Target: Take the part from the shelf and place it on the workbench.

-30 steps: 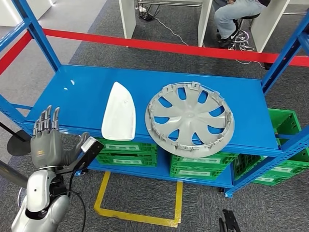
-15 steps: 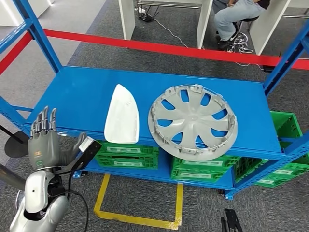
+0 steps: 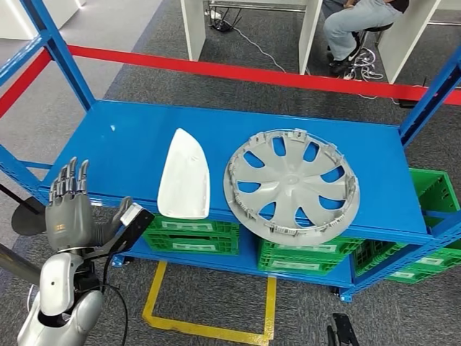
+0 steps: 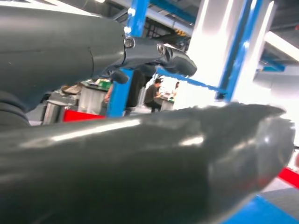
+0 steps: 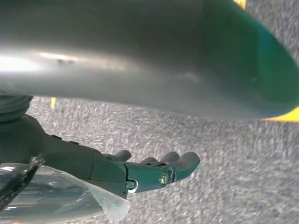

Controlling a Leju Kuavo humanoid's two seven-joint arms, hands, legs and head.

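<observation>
You see a grey left robot hand (image 3: 69, 216) with dark fingers, a silver arm (image 3: 57, 303), and a black cable (image 3: 117, 288).

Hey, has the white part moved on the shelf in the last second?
No. The white part keeps its spot beside the wheel cover on the blue shelf; the whole view slid slightly, so the camera moved.

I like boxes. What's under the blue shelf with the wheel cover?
Green crates sit under the blue shelf, on a lower board. The shelf hides what is inside them.

Left hand (image 3: 68, 216) raised, fingers (image 3: 69, 176) straight, apart.
</observation>
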